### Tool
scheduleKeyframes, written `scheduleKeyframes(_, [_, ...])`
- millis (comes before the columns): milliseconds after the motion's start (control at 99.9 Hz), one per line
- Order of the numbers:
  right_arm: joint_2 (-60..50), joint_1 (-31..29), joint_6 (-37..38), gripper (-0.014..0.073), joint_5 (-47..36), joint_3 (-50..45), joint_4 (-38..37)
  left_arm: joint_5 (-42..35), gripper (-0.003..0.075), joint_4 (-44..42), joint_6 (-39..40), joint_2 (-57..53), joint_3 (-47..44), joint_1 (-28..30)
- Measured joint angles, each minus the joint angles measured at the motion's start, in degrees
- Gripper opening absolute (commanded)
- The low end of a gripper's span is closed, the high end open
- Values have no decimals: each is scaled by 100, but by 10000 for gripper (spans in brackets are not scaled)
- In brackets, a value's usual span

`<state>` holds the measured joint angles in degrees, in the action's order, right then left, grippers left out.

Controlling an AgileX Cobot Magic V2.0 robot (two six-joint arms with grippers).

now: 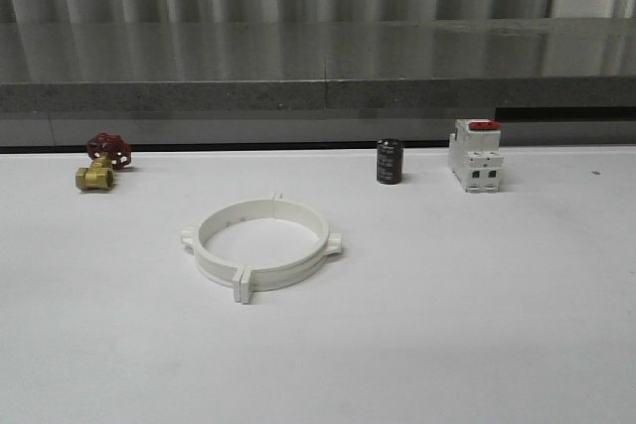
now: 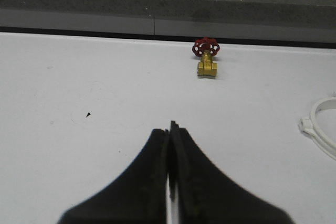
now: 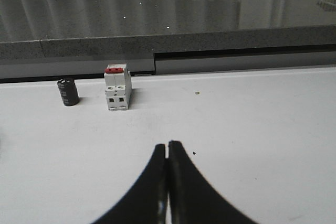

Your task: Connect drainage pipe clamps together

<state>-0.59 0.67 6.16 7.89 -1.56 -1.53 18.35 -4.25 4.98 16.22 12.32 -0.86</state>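
Note:
The two white drainage pipe clamps lie on the white table, left of centre, their ends meeting so they form one flat ring with flange tabs sticking out. An edge of that ring shows in the left wrist view. My left gripper is shut with nothing between its black fingers, well clear of the ring. My right gripper is shut too, empty, over bare table.
A brass valve with a red handwheel sits at the back left. A black cylinder and a white red-topped switch stand at the back right. A grey ledge runs behind the table.

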Motion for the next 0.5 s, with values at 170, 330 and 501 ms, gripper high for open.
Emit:
scheduleKeyframes(170, [0, 0, 0, -67, 0, 0, 0, -372, -21, -279, 148, -717, -583, 0])
scheduleKeyframes(330, [0, 0, 0, -67, 0, 0, 0, -409, -21, -325, 150, -1438, -1034, 0])
scheduleKeyframes(501, [0, 0, 0, -67, -13, 0, 0, -529, -21, -325, 171, -1650, -1235, 0])
